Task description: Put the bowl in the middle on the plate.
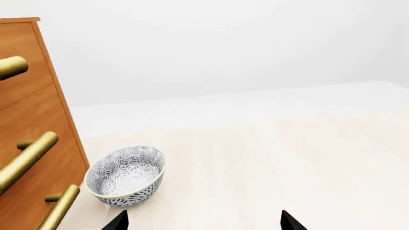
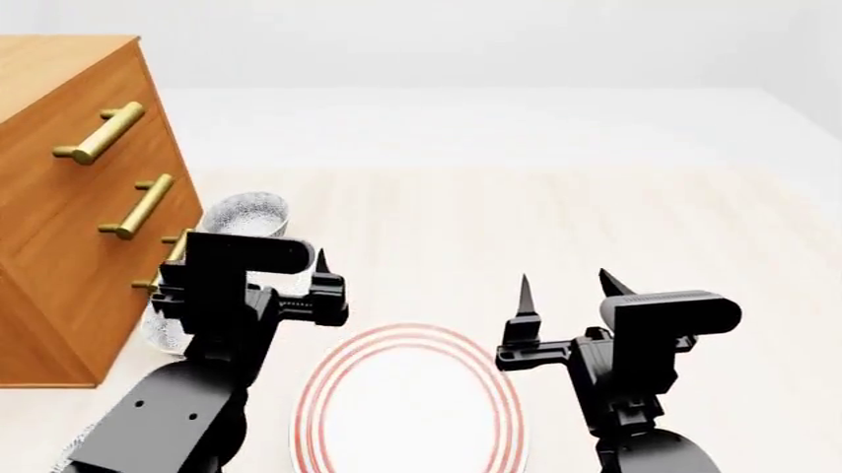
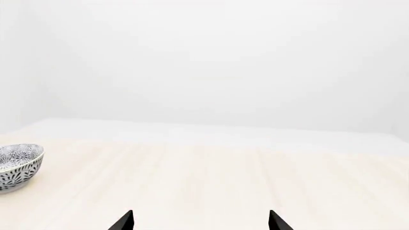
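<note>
Both grippers' fingers are spread open, left gripper [image 2: 283,281] and right gripper [image 2: 569,286], holding nothing. The bowl [image 2: 169,320] sits mid-left of the head view beside the wooden dresser [image 2: 66,207], mostly hidden behind the left arm. The plate [image 2: 410,404] lies bottom center on the bench [image 2: 526,227].

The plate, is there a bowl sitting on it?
No, in the head view the plate is bare inside its red rings, and the nearest bowl in view sits apart from it by the wooden drawers.
</note>
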You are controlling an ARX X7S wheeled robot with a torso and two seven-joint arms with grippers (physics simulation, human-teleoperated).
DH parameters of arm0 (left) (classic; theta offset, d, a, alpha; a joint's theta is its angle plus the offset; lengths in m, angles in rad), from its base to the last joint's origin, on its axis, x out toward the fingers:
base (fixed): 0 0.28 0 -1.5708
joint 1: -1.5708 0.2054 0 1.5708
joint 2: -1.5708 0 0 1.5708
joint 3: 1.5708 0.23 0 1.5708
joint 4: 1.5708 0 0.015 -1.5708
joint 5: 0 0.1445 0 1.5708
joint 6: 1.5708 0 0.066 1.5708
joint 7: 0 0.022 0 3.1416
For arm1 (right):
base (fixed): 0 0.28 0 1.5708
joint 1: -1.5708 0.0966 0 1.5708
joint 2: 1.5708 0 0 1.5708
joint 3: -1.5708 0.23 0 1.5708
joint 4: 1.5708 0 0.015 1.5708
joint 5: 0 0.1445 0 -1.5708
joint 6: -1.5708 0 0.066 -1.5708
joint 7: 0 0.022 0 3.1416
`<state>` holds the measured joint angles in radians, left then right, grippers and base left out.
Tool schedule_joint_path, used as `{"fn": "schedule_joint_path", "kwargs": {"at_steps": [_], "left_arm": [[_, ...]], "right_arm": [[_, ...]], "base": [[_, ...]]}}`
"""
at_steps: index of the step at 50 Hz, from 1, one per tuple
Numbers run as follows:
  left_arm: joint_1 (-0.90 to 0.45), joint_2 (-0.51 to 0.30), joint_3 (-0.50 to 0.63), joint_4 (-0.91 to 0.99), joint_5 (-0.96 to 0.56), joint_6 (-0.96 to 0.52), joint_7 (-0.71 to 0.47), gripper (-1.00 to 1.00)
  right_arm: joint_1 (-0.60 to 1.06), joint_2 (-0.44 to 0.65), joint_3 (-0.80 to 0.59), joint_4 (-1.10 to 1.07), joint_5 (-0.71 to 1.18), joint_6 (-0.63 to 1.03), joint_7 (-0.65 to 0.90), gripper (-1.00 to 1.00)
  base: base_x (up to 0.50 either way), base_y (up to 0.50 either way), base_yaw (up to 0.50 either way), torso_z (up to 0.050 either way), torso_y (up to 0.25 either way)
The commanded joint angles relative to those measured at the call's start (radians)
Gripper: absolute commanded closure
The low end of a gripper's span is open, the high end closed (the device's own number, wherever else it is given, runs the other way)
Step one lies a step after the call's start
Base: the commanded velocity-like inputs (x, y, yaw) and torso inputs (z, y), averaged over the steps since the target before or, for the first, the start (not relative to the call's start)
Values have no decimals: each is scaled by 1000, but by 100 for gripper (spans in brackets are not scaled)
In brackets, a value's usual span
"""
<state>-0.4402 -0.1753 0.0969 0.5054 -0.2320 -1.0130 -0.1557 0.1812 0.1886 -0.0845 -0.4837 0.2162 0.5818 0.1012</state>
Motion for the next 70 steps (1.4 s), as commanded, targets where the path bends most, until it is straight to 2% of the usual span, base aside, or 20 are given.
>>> {"fn": "schedule_joint_path", "kwargs": {"at_steps": [1, 7, 12, 26, 51, 66, 70], "left_arm": [[-161, -9, -9, -40, -33, -231, -8, -100], [-208, -30, 4, -80, -34, -269, -1, -100], [-263, -58, 54, -200, -14, -274, 7, -100], [-377, -78, 114, -368, -22, -374, 37, -100], [-394, -86, 145, -459, -2, -396, 8, -100], [-390, -78, 160, -593, 6, -307, 14, -100], [-413, -66, 167, -723, 21, -234, 16, -100]], "right_arm": [[-3, 4, 2, 10, 11, -13, 3, -100], [1, 4, -4, 19, 13, -21, 4, -100], [-1, 5, -6, 24, 17, -30, 4, -100], [-3, 11, -5, 37, 27, -48, 7, -100], [0, 16, -5, 56, 50, -62, 15, -100], [-10, 20, -5, 69, 60, -81, 18, -100], [-11, 22, -6, 67, 62, -80, 21, -100]], "base": [[0, 0, 0, 0, 0], [0, 0, 0, 0, 0], [0, 0, 0, 0, 0], [0, 0, 0, 0, 0], [0, 0, 0, 0, 0], [0, 0, 0, 0, 0], [0, 0, 0, 0, 0]]}}
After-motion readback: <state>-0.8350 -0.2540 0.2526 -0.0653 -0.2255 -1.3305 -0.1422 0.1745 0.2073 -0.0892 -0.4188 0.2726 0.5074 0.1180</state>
